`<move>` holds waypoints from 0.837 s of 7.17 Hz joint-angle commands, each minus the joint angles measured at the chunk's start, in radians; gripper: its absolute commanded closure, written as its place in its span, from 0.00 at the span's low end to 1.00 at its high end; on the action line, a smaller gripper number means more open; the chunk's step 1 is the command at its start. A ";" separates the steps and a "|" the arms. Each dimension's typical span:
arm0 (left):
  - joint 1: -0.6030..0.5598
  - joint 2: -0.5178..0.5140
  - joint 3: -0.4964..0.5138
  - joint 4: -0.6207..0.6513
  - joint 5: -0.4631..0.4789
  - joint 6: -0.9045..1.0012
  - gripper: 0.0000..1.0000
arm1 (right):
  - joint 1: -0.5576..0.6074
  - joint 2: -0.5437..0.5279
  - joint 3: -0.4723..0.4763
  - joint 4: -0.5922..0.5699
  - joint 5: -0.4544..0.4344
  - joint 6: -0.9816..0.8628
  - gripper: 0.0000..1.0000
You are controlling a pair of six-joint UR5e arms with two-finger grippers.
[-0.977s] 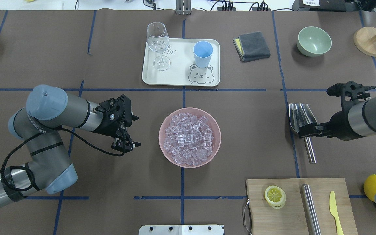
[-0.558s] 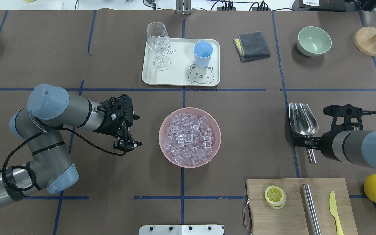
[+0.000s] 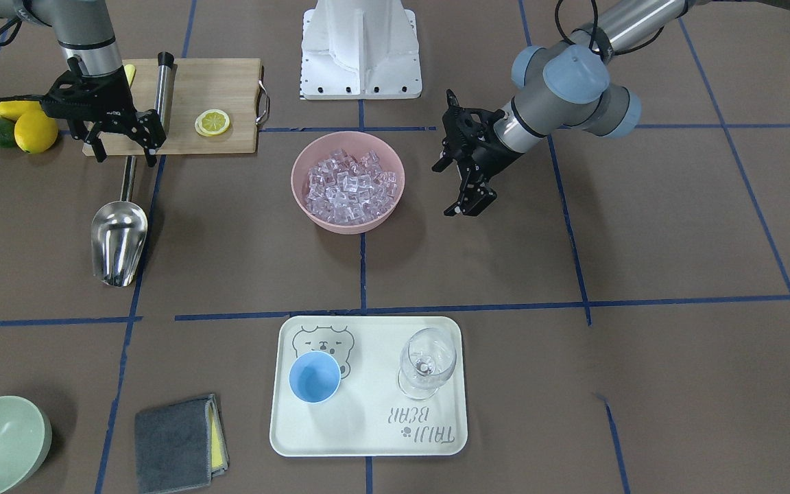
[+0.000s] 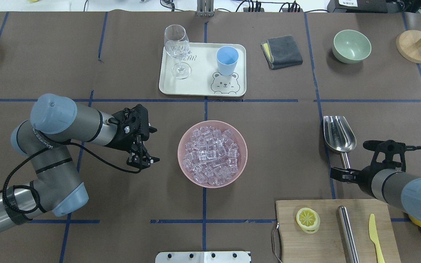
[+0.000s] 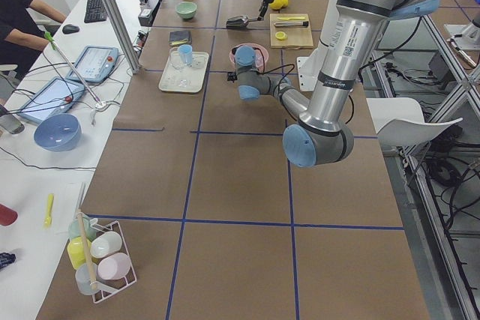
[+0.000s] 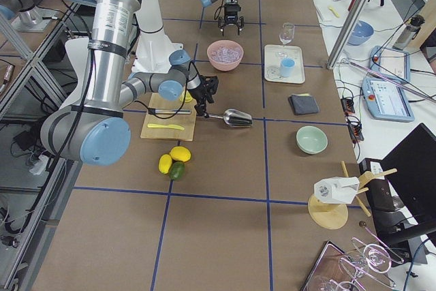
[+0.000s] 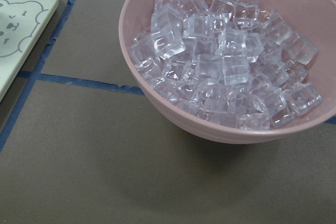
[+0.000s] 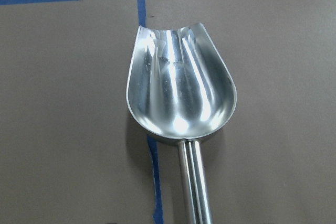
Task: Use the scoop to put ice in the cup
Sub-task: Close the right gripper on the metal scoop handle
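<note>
- While the shiny steel scoop with a deep trough and thin rod handle point(image 4: 338, 135) lies flat on the brown table covering, the step in hand is judged to be its pick-up; no ice has reached the cup.
- Clock directions are read in the overhead view: 12 o'clock points away from the robot, and the dial is centred on the round pink bowl point(image 4: 178, 153).
- Scoop location: 3 o'clock of the bowl, well apart. The trough mouth faces 12 o'clock and the handle runs toward 6 o'clock.
- Right gripper point(image 3: 125, 151): fingers spread and holding nothing. It stands over the handle's 6 o'clock end, with one finger on each side of the rod. Contact with the rod has not yet been made.
- Left gripper point(image 4: 143, 161): fingers spread, empty, near the bowl at 9 o'clock.
- Small clear ice cubes point(image 4: 212, 153): heaped in the bowl.
- Small light-blue plastic cup point(image 4: 227, 58): upright and empty on the cream rectangular tray point(image 4: 199, 82) at 12 o'clock of the bowl.
- Procedure: centre the rod between the fingers, descend until the pads bracket it, then close across its width.
- Grip advice: the smooth, thin rod will probably roll or twist under the trough's weight. Clamp firmly and lift level.
- Caution: the long steel cylinder point(image 4: 347, 233) on the wooden cutting board point(image 4: 327, 213), at 6 o'clock of the scoop, is not the target.
</note>
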 commanded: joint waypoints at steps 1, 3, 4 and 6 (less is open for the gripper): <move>0.000 0.000 -0.001 0.000 0.000 0.000 0.00 | -0.011 -0.005 -0.031 0.064 0.001 0.004 0.05; 0.000 0.000 -0.001 0.000 0.000 0.000 0.00 | -0.015 0.051 -0.070 0.056 -0.001 0.002 0.05; 0.000 0.002 -0.004 0.000 0.000 0.002 0.00 | -0.018 0.064 -0.087 0.056 0.001 -0.001 0.05; 0.000 0.002 -0.005 0.000 0.000 0.002 0.00 | -0.011 0.053 -0.094 0.056 -0.001 -0.007 0.05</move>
